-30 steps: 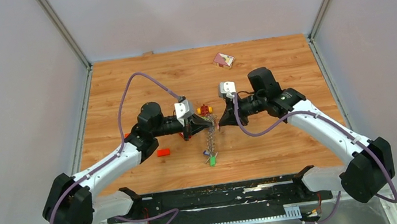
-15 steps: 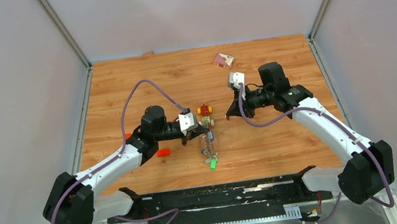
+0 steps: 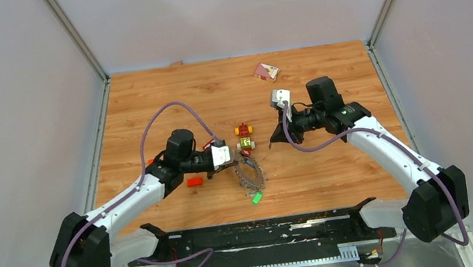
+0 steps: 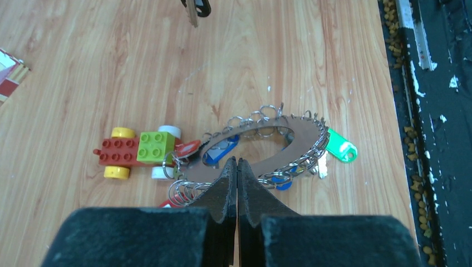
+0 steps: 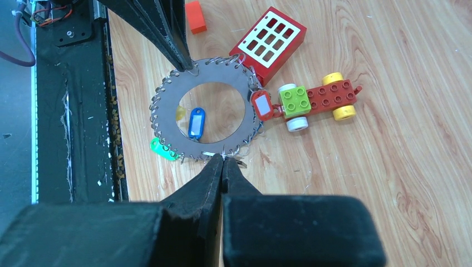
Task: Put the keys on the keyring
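The keyring is a flat grey ring rimmed with small wire loops. It hangs tilted over the wood and also shows in the left wrist view and the right wrist view. Keys with a green tag, a blue tag and a red tag hang on it. My left gripper is shut on the ring's rim at its left edge. My right gripper is raised, to the right of the ring, shut on a small key whose blade sticks out.
A red, green and yellow brick car sits just behind the ring. A red window brick and a small red brick lie by my left arm. A pink card lies at the back. A black rail runs along the near edge.
The ring hung upright from my left gripper; it now hangs tilted after that gripper lowered and drew back left. My right gripper drew away to the right.
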Robot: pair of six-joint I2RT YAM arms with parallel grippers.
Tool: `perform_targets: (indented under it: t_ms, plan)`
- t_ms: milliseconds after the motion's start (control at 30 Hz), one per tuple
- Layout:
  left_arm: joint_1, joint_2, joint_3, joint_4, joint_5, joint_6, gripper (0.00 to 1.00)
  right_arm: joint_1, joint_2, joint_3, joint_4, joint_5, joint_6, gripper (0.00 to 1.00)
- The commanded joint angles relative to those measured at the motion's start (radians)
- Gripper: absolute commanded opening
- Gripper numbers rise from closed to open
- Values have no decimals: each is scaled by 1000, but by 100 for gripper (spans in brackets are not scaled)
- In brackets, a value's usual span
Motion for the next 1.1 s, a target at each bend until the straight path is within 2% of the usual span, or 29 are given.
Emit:
perform_targets:
  t_ms: [0,167,433,733,833,1067]
  plan:
    - [14,-29,6,-79,-7,61,0,-1,17,-1,7,-35,-7,0]
    - [22,-36,19,-63,6,26,0,-1,45,-17,16,-14,-33,0]
    - [36,-32,49,89,63,-104,0,-2,101,-32,-58,165,-174,0]
    - [36,-11,39,203,101,-165,0,-24,44,-71,-282,405,-317,0]
    - [36,-1,27,270,126,-202,0,-28,44,-67,-300,438,-321,0]
    - [36,-7,10,316,151,-238,0,-21,229,-15,-262,420,-270,1]
